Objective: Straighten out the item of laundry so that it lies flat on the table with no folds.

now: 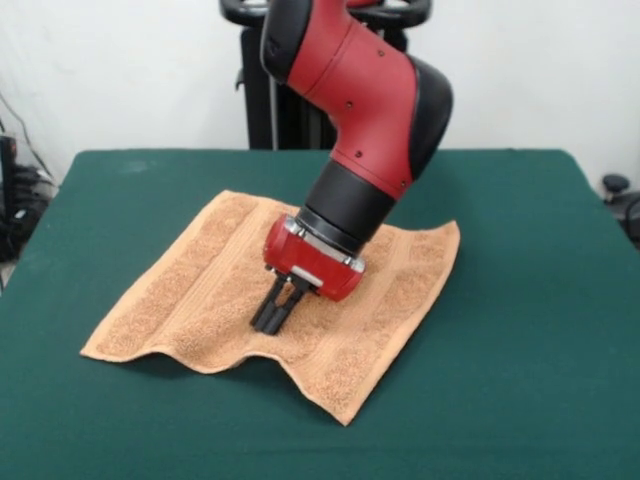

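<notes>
Though the towel (pixel 240 290) lies spread near the middle of the table (pixel 540 330), I see it isn't flat: ripples lift its near edge, and a ridge rises by its right corner. The claw (pixel 272 318) presses down on the cloth, fingers clenched together. The arm hides the towel's far middle.

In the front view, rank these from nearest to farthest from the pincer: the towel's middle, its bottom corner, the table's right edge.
1. Towel middle, directly under the pincer.
2. Towel's bottom corner, toward the camera, slightly right.
3. Table right edge, far right.
</notes>
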`<move>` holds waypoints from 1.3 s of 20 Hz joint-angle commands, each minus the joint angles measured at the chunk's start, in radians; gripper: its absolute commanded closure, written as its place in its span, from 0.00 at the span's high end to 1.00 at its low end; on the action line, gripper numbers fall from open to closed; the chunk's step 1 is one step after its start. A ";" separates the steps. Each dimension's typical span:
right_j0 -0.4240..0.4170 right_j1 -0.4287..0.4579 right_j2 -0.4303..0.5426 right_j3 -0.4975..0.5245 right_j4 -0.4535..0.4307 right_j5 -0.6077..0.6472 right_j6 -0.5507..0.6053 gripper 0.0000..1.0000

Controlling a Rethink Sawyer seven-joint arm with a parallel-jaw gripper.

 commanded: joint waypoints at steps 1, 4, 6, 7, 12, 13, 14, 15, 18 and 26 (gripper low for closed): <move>0.002 0.104 0.200 -0.106 0.088 0.017 0.195 0.00; 0.009 0.133 0.189 -0.144 0.129 0.022 0.197 0.00; -0.001 0.144 0.203 -0.178 0.142 0.034 0.188 0.00; -0.007 0.142 0.213 -0.190 0.143 0.041 0.182 0.00; -0.023 0.125 0.260 -0.211 0.151 0.062 0.178 0.00; -0.023 0.123 0.263 -0.216 0.156 0.074 0.178 0.00; -0.022 0.119 0.264 -0.216 0.161 0.084 0.180 0.00; -0.021 0.118 0.265 -0.220 0.168 0.093 0.181 0.00; -0.013 0.120 0.258 -0.230 0.189 0.117 0.185 0.00; 0.010 0.043 0.214 -0.183 0.181 0.276 0.150 0.00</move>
